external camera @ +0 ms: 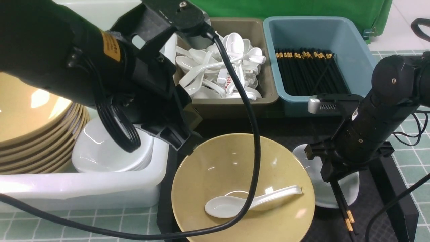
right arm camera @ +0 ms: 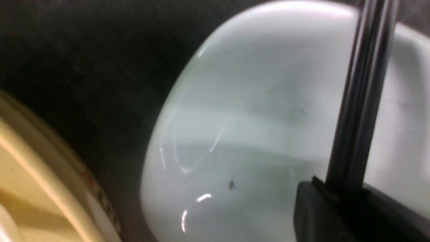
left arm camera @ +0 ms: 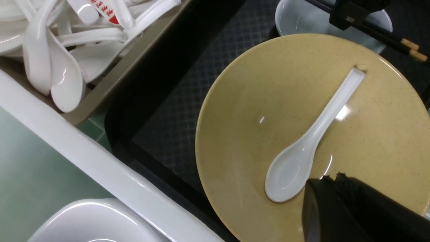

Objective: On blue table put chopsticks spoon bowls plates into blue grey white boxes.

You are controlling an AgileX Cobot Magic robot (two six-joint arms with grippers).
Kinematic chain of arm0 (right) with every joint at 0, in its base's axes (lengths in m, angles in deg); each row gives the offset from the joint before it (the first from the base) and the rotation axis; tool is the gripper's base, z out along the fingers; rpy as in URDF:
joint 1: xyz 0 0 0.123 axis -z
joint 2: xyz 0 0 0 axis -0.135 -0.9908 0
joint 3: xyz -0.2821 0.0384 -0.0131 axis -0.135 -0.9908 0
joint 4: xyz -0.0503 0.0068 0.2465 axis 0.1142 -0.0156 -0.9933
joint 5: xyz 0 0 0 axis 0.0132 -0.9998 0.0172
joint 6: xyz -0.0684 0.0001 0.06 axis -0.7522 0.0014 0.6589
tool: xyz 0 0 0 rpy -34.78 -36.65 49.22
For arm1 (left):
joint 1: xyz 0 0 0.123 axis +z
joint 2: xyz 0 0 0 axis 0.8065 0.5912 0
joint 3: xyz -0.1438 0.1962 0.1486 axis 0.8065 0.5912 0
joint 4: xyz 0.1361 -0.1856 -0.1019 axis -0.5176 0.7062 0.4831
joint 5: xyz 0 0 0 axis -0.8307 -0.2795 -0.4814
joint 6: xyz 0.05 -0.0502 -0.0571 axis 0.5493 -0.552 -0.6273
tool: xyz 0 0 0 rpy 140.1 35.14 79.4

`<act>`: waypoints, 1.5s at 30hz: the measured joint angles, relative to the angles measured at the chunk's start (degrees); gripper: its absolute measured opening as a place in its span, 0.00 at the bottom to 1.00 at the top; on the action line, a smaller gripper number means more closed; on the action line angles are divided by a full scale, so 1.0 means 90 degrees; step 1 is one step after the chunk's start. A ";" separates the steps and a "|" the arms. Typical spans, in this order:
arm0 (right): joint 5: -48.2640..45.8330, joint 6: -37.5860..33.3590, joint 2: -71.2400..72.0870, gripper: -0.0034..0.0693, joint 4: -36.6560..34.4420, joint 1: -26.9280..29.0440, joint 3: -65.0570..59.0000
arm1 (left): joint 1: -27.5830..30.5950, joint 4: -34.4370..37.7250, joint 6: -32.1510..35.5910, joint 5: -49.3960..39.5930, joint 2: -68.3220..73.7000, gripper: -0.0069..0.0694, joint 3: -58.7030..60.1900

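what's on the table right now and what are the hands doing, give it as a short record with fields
tan bowl: on the black tray, white spoon lying inside
plate: on the tray beside the bowl
right hand: closed on the chopsticks, over the plate
left hand: shut, nothing visibly held, over the bowl near the spoon's scoop
grey box: holds the spoon pile
blue box: holds the stored chopsticks
white box: holds the bowl stack and plate stack

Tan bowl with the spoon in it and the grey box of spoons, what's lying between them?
Only bare black tray between the bowl and grey box, clearest in the left wrist view.
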 joint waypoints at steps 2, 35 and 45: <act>-0.0104 -0.0110 0.0030 0.26 0.0007 0.0000 0.0046 | 0.0000 0.0000 0.0000 0.0007 0.0000 0.07 0.0000; -0.1584 -0.1147 -0.0699 0.25 0.0263 0.0474 0.4058 | 0.0789 -0.0163 -0.0478 0.2043 0.1771 0.07 -0.1644; -0.2281 -0.1452 -0.0731 0.18 -0.0165 0.0474 0.4019 | 0.0789 -0.0163 -0.0478 0.1464 0.1771 0.07 -0.1646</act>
